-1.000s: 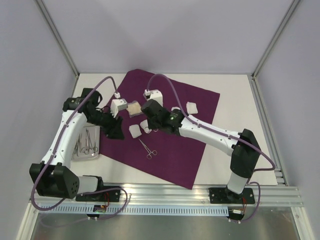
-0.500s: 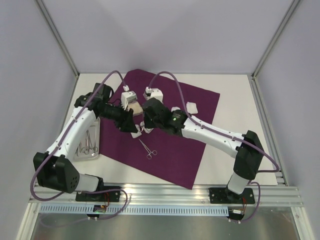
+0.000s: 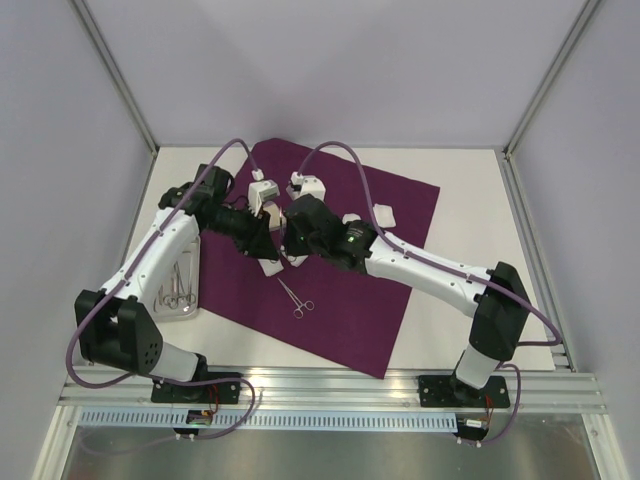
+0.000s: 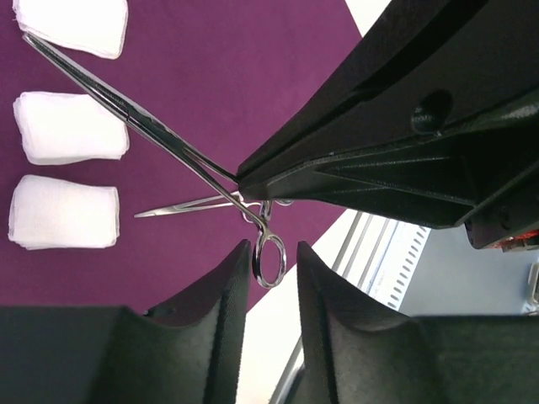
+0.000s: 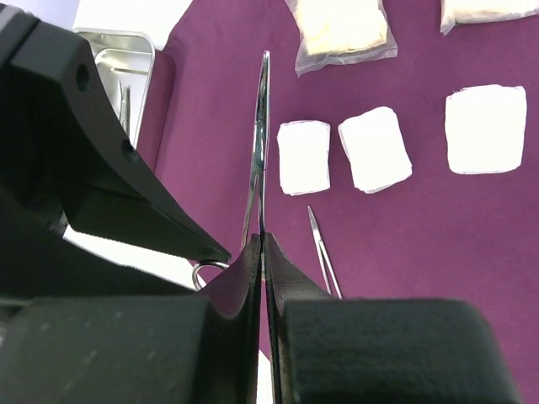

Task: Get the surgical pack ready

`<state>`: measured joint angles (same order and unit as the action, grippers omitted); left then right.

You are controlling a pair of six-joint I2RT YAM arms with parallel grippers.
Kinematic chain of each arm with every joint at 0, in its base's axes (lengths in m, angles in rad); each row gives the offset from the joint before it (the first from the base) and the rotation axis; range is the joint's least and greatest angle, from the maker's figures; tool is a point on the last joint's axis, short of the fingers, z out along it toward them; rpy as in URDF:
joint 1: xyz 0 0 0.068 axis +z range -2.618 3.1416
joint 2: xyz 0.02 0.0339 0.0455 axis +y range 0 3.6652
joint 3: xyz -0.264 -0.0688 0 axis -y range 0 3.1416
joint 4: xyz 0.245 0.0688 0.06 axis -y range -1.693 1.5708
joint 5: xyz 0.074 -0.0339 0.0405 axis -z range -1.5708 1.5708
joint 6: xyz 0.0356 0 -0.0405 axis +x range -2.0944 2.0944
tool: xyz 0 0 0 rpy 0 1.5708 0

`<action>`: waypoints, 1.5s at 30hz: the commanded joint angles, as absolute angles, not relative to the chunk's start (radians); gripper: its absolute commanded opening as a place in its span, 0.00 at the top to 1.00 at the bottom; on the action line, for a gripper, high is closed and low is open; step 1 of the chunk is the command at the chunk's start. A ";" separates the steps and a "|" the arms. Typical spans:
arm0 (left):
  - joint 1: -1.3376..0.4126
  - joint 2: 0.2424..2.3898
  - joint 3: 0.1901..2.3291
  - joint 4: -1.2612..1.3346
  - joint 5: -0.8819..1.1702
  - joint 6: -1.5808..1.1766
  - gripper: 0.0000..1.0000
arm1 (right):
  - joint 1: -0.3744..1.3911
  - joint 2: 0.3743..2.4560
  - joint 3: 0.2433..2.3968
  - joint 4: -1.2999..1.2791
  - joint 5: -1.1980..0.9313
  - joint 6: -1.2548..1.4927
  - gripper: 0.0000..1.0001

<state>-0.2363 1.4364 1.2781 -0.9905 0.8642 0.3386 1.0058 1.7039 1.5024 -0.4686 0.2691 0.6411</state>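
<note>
The surgical pack (image 3: 370, 290) lies spread flat on the table (image 3: 470, 200), reaching toward its far left corner, and above it the right gripper (image 5: 263, 251) is clamped on forceps (image 5: 261, 126) whose ring handle sits between the left gripper's (image 4: 274, 254) parted fingers.

A white tabletop (image 3: 470, 190) spreads around the purple drape beneath the jaws. Beyond them rises a plain, pale lavender-grey back wall (image 3: 330, 70), joined to matching side panels by slanting aluminium corner posts (image 3: 115, 75). Nearer the camera than the jaws, a slotted aluminium rail (image 3: 330, 385) edges the table. The light is even and soft.
</note>
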 commanded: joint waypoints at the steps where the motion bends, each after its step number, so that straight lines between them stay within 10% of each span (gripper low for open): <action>1: -0.250 1.442 1.313 -0.969 0.905 0.319 0.65 | 1.006 1.675 1.508 -0.416 0.268 0.657 1.00; 8: -0.255 1.431 1.312 -0.965 0.933 0.299 1.00 | 1.005 1.667 1.496 -0.413 0.256 0.652 1.00; 13: -0.255 1.451 1.312 -0.994 0.893 0.296 1.00 | 1.005 1.645 1.468 -0.428 0.249 0.641 0.99; 17: -0.220 1.454 1.287 -1.014 0.755 0.313 1.00 | 1.005 1.617 1.453 -0.459 0.204 0.600 0.63; 20: -0.128 1.440 1.272 -1.041 0.735 0.353 1.00 | 1.005 1.591 1.433 -0.463 0.175 0.566 0.55; 38: 0.687 1.472 1.178 -1.331 0.575 0.977 1.00 | 1.005 1.686 1.474 -0.529 0.106 0.548 0.53; 45: 0.713 1.489 1.105 -1.246 0.526 1.026 1.00 | 1.005 1.747 1.539 -0.589 0.103 0.557 0.53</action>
